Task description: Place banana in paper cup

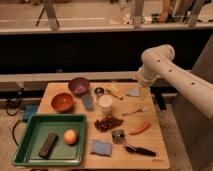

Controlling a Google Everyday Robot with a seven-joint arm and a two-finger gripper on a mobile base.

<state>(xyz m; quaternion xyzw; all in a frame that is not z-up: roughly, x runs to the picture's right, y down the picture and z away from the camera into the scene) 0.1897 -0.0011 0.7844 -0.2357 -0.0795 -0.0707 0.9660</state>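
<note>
Green tray [23,144] far left on worktop [158,136], ignore. Paper cup [105,104] mid-worktop, upright, mouth unobstructed. Banana [114,93] just behind-right of cup, near small metal cup [99,91]. Claw [144,92] raised over right rear of worktop, well apart from banana; spread or pressed together: cannot tell. Best approach: reach left, grip across banana's middle, lift clear, then lower end-first over rim.

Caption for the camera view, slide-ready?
Tool over the far right of the table; banana lies beyond the paper cup, not yet inside.
</note>
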